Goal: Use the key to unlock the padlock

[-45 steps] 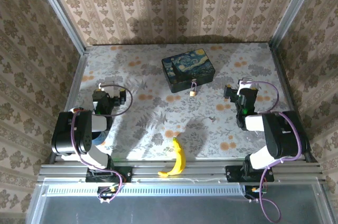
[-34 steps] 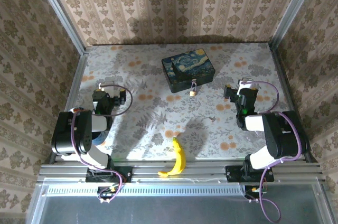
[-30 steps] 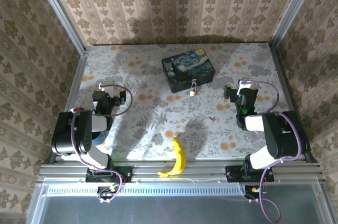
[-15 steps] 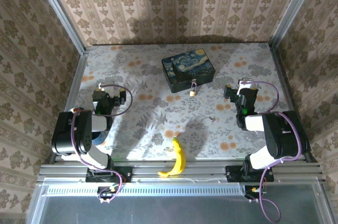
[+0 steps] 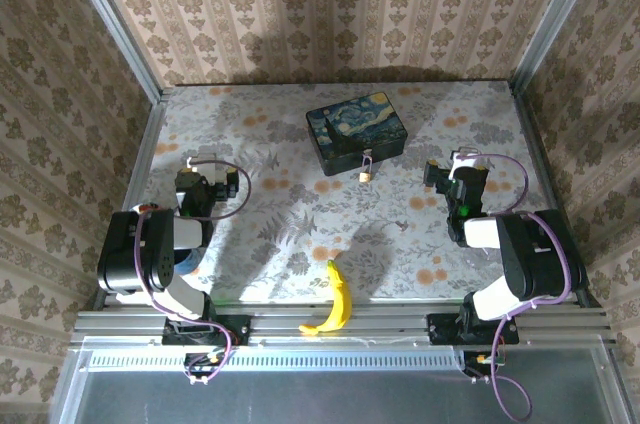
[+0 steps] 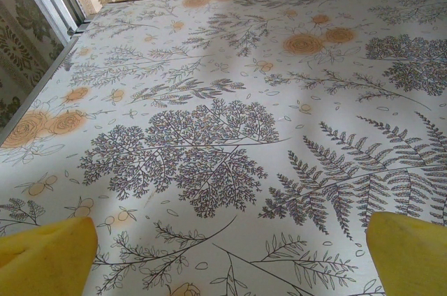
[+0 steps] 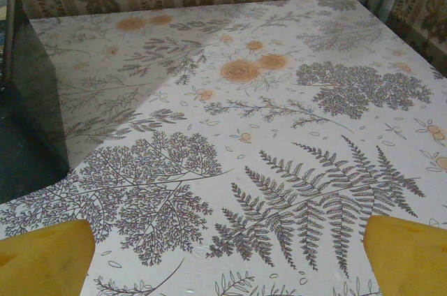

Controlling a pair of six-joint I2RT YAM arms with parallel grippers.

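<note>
The small brass padlock [image 5: 366, 175] hangs from the front clasp of the dark painted box [image 5: 356, 130], resting against the table. The key [image 5: 402, 226] is a tiny pale sliver lying flat on the floral cloth, right of centre. My right gripper [image 5: 452, 170] sits low at the right, beyond the key and right of the padlock. Its yellow fingertips [image 7: 43, 257] stand wide apart with bare cloth between them. My left gripper [image 5: 196, 176] rests at the far left, well away from both. It is open too, its yellow fingertips [image 6: 409, 250] at the frame's corners.
A yellow banana [image 5: 336, 300] lies at the near table edge, between the arm bases. The box's dark side [image 7: 19, 121] rises at the left of the right wrist view. Papered walls and metal posts [image 5: 113, 22] close in the table.
</note>
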